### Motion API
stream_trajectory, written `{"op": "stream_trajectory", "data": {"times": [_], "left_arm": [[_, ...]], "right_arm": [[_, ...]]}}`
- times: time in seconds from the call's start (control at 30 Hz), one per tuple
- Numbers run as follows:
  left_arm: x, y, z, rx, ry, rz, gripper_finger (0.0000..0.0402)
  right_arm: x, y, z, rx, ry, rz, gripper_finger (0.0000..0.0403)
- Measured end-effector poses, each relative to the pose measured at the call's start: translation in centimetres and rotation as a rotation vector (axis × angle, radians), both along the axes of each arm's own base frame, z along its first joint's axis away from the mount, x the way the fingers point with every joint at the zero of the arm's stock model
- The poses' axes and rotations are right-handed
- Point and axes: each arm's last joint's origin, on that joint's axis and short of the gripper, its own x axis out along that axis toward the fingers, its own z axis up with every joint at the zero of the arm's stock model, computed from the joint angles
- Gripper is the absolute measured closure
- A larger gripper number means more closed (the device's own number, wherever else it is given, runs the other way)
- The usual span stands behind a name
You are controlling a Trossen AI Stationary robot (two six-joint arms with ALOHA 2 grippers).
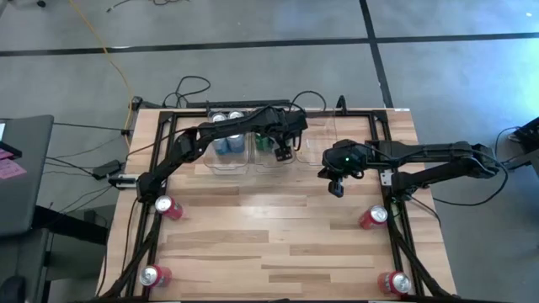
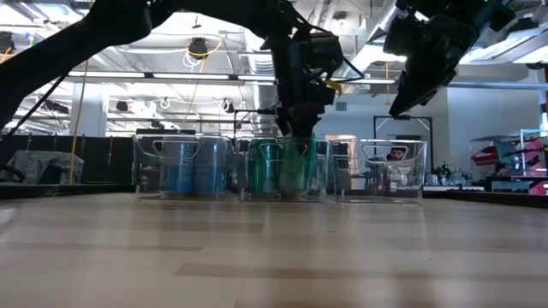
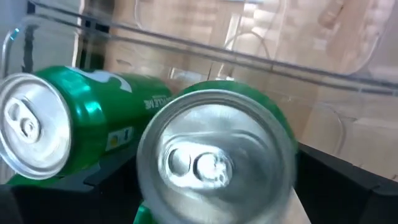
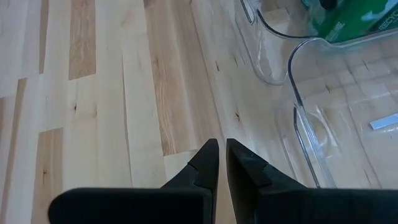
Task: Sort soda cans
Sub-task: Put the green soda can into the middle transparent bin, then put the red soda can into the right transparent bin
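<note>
My left gripper (image 1: 285, 153) reaches down into the middle clear bin (image 2: 282, 195) and is open around a green can (image 3: 217, 155). A second green can (image 3: 68, 118) stands beside it in that bin. Blue cans (image 1: 226, 141) stand in the left bin (image 2: 181, 167). Several red cans stand upright on the table, two on the left (image 1: 168, 208) (image 1: 156, 275) and two on the right (image 1: 373, 217) (image 1: 396, 282). My right gripper (image 4: 222, 149) is shut and holds nothing. It hovers above the table in front of the right bin (image 4: 311, 124). My left gripper is open around the green can just below the silver top (image 3: 261, 112), one dark finger (image 3: 339, 180) on each side. The fingers come from above, pointing down. The can is upright inside the middle bin; whether its base rests on the bin floor, I cannot tell.
Three clear bins stand in a row along the table's far side; the right one (image 2: 392, 171) holds no cans. Black frame rails (image 1: 396, 227) run along the table's left and right sides next to the red cans. Bare wood (image 1: 269, 227) lies in the middle.
</note>
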Motion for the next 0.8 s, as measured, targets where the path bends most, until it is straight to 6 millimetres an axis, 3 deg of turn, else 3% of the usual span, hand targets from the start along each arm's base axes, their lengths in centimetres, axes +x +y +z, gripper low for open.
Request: {"op": "stream_trajectory", "data": {"times": [0.4,0.57,0.8], "left_arm": [[0.0,0.1,0.8,0.063,-0.011,0.017,0.0048],[-0.9,-0.9,3.8,0.153,-0.028,0.029,0.0047],[-3.3,-3.7,9.3,0.2,-0.136,0.091,0.0047]], "right_arm": [[0.1,0.0,0.1,0.0,-0.018,-0.002,0.0351],[1.0,-0.7,1.2,-0.056,-0.166,0.0,0.0351],[2.9,-4.5,1.5,-0.148,-0.322,-0.115,0.037]]}}
